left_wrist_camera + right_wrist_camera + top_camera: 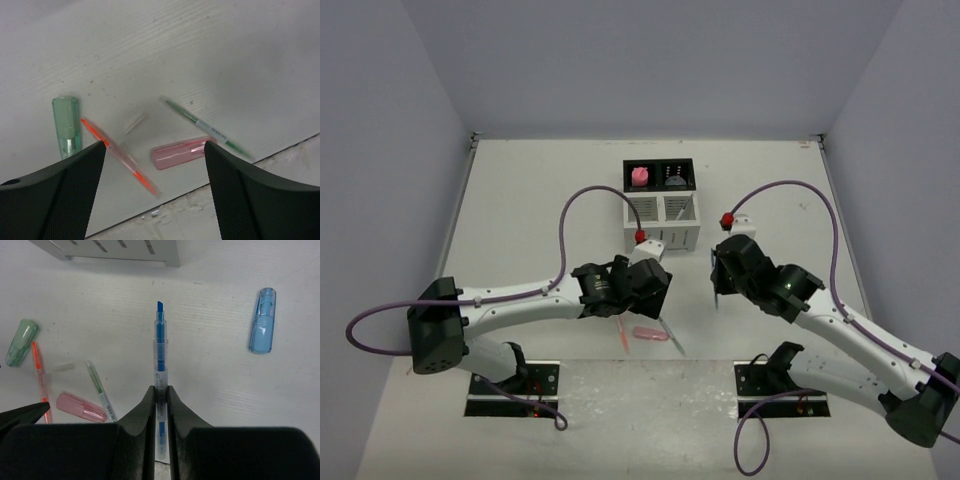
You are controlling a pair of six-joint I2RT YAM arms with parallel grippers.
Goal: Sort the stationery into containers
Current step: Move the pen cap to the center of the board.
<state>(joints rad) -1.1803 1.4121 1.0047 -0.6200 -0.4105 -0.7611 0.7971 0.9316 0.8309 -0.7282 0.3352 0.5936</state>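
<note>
Left gripper (155, 146): jaws spread wide with nothing between them, low over the white table (210, 55). Its black mesh-faced fingers (75, 175) straddle a small pile.
Likely pick: a stubby translucent pink marker (182, 152) lies flat between the fingers, nearer the right-hand one in the wrist view.
Crowding: a thin orange pen (117, 150) runs slantwise just beside the pink marker's blunt end and passes close by one fingertip. A thin green pen (205, 126) lies by the other end; whether it touches cannot be told.
Grip advice: centre over the marker's body and turn the wrist so the fingers close across its short width. Land on bare table either side, so that neither pen is pinched along with it.
Off to the side: a stubby translucent green marker (66, 122), apart from the pick.
Right gripper (160, 390): clamped on a thin blue pen (159, 340), held near its middle, tip pointing towards the organizer.
Carry advice: the overhang may let the pen swivel, so move slowly and tip it upright over a slotted bin before letting go.
Waiting: a stubby translucent blue marker (263, 327), on the table well to the right of the held pen.
Organizer (660, 228): four joined bins mid-table, black perforated behind and white slotted in front. A pink eraser (640, 177) is in the left black bin.
</note>
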